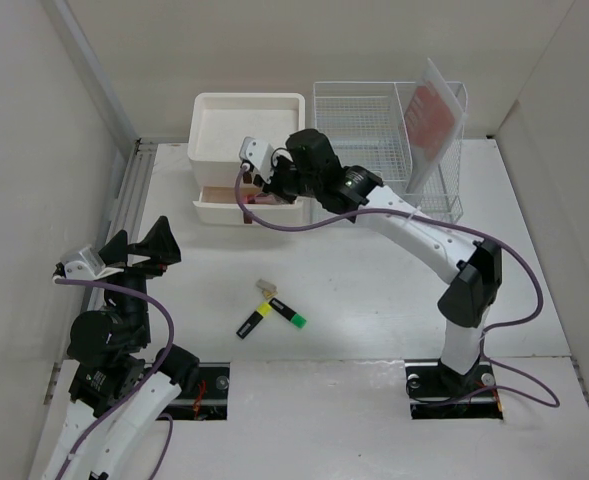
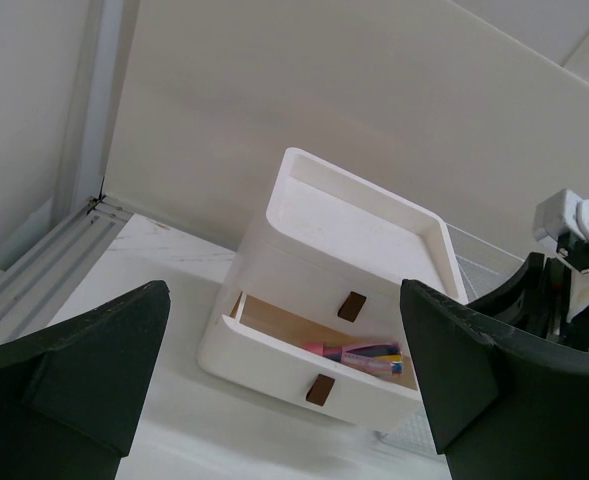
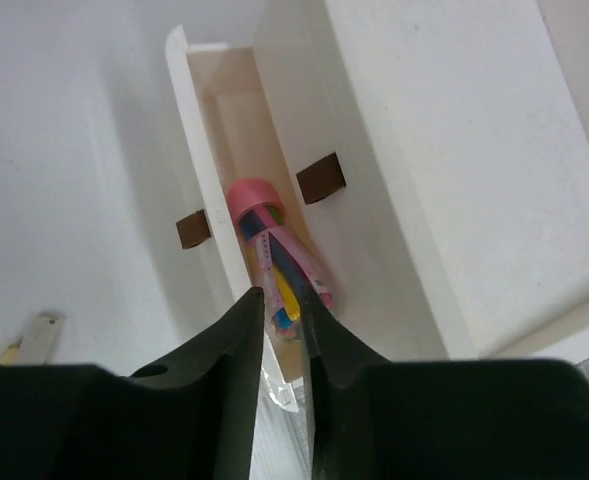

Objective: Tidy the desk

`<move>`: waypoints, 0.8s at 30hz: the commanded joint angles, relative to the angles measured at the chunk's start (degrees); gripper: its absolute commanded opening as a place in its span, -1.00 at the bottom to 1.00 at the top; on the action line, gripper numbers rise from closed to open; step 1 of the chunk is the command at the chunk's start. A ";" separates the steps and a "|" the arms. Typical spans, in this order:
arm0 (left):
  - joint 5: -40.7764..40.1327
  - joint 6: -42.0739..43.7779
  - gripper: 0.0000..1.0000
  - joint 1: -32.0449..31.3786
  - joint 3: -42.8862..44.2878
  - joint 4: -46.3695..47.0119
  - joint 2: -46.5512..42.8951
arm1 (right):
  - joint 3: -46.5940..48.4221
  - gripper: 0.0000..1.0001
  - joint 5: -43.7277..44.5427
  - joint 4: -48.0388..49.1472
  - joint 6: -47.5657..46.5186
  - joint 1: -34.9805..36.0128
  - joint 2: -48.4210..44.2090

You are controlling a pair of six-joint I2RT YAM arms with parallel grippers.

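Your desk (image 1: 374,300), the wide white tabletop between beige walls, carries everything here. At its far edge stand a wire-mesh rack (image 1: 374,130), with a reddish sheet leaning inside it, and to its left a white drawer unit (image 1: 246,125).

The unit's lower drawer (image 2: 274,365) is pulled out, apparently so that loose stationery can go in. It already holds a pink tape roll (image 3: 254,200) and a bundle of coloured pens (image 3: 289,265).

Your right gripper (image 3: 281,300) hangs directly over that drawer. Its fingers are drawn almost together, with only a slit between them. You cannot tell whether they pinch anything or whether you simply see the pens through the gap.

Your left gripper (image 2: 284,290) is parked at the near left of the desk, spread wide and empty, facing the unit from well apart.

Mid-desk lie a black-and-yellow highlighter (image 1: 251,321) and a green highlighter (image 1: 290,316), touching, with a small beige item (image 1: 266,287) just beyond. These look like the next things to put away.
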 commanded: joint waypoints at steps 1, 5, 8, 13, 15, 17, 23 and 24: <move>-0.36 0.59 1.00 -0.21 -0.13 1.94 0.49 | -3.18 -0.50 -3.20 2.66 -0.20 0.33 -2.85; -0.36 0.59 1.00 -0.21 -0.13 1.94 0.49 | -6.70 -0.58 -4.44 4.15 -0.20 0.33 -3.46; -0.36 0.59 1.00 -0.21 -0.13 1.94 0.49 | -7.32 -0.61 -3.12 5.21 -0.20 0.33 -2.85; -0.36 0.59 1.00 -0.21 -0.13 1.94 -0.04 | -7.32 -0.69 -3.56 5.21 -0.20 0.33 -2.32; -0.36 0.59 1.00 -0.21 -0.13 1.94 -0.04 | -7.32 -0.71 -3.56 5.21 -0.73 0.85 -1.79; -0.36 0.59 1.00 -0.21 -0.13 1.94 -0.04 | -7.32 -0.71 -3.56 5.21 -0.73 0.86 -1.18; -0.36 0.59 1.00 -0.21 -0.13 1.94 -0.04 | -7.85 -0.77 -3.56 5.73 -1.34 0.86 -1.18; -0.36 0.59 1.00 -0.21 -0.13 1.94 -0.04 | -7.85 -0.77 -3.56 5.73 -1.34 0.86 -1.18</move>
